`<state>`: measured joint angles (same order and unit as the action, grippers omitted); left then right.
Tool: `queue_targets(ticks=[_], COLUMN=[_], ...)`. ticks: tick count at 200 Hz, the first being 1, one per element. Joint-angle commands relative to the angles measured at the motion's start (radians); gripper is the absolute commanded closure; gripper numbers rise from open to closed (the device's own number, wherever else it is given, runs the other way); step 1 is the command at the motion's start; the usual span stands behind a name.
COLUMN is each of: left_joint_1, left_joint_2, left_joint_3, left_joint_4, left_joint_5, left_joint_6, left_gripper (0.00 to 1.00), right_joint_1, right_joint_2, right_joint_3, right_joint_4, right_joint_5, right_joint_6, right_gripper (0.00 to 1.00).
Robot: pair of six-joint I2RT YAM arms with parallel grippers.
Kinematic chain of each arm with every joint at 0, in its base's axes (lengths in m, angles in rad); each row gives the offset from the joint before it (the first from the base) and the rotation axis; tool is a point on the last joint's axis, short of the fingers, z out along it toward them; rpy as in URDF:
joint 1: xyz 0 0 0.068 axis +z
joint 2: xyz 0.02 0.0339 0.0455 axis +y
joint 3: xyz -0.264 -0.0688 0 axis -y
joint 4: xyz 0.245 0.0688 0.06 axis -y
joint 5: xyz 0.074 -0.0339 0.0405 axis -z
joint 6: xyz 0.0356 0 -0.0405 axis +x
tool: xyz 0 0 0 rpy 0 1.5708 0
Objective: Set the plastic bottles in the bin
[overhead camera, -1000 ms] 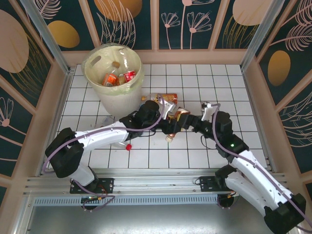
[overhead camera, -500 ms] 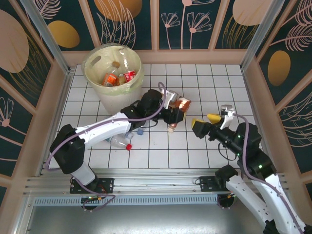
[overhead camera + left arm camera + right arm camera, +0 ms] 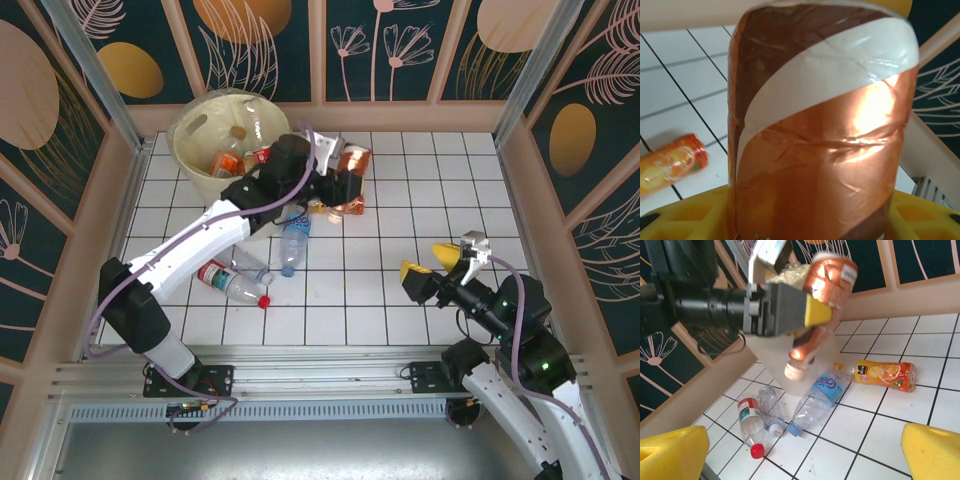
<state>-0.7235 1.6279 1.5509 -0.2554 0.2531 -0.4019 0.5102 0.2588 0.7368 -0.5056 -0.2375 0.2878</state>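
Left gripper (image 3: 343,178) clamps a copper-brown-labelled clear plastic bottle (image 3: 353,160) beside the round cream bin (image 3: 200,185); right gripper (image 3: 432,262) gapes wide, holding nothing.

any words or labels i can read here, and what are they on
"Gan", or close to it: blue-label bottle, the rest is unclear.
Orange bottle: print too blurred to read.
Red-cap bottle: label too small to read.
Brown bottle: no text shows.
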Motion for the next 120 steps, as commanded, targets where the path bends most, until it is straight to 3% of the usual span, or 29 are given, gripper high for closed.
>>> queue_targets(ticks=[1, 120], left_joint_1=[0.047, 0.386], left_joint_2=[-0.019, 0.031], left_joint_3=[0.098, 0.43], left_joint_4=[-0.122, -0.354], left_joint_5=[-0.063, -0.208], left_joint_6=[0.056, 0.139], left_gripper=[0.44, 0.44], right_joint_1=[-0.006, -0.006], right_joint_2=[-0.021, -0.063], right_joint_3=[-0.009, -0.06], right_joint_4=[0.022, 0.093], right_joint_5=[-0.018, 0.021], right_joint_6=[-0.015, 0.018], right_gripper=[0.01, 0.01])
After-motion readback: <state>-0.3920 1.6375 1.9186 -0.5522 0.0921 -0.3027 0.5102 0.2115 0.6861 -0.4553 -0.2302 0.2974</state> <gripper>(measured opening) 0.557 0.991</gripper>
